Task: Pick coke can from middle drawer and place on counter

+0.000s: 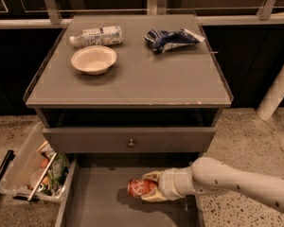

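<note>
The coke can (136,187), red with a silvery end, lies on its side between the fingers of my gripper (146,189), held just above the floor of the open middle drawer (99,202). My gripper is shut on the can, and my white arm reaches in from the lower right. The grey counter (146,74) lies above and behind it, with a thin raised rim.
On the counter are a white bowl (93,59), a clear plastic bottle with a white label (96,36) and a blue-and-white snack bag (170,39). A closed drawer front with a round knob (130,143) sits above the open drawer. A clear bin of clutter (31,169) stands on the floor at left.
</note>
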`<act>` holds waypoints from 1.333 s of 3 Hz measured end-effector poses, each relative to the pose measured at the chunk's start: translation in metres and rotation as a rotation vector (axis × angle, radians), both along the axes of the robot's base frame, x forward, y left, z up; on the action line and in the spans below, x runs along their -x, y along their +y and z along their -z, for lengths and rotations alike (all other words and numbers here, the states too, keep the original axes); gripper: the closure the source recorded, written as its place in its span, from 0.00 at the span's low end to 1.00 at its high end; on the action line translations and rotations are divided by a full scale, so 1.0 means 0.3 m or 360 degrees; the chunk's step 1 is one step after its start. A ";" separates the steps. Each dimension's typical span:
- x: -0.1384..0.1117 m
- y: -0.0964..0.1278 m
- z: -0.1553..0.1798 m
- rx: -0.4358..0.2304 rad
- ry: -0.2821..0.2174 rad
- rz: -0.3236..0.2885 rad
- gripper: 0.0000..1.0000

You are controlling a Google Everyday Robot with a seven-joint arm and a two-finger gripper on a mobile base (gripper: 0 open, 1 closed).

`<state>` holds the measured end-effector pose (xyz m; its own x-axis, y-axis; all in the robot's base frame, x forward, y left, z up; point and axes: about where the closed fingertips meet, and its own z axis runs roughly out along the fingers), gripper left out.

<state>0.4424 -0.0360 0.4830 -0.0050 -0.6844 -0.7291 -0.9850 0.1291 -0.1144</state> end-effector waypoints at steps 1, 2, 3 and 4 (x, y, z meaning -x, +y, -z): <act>0.002 -0.055 -0.167 0.0028 -0.0110 -0.0017 1.00; -0.054 -0.117 -0.374 0.0115 -0.0225 -0.0020 1.00; -0.132 -0.174 -0.604 0.0228 -0.0339 -0.0002 1.00; -0.132 -0.175 -0.605 0.0228 -0.0339 -0.0002 1.00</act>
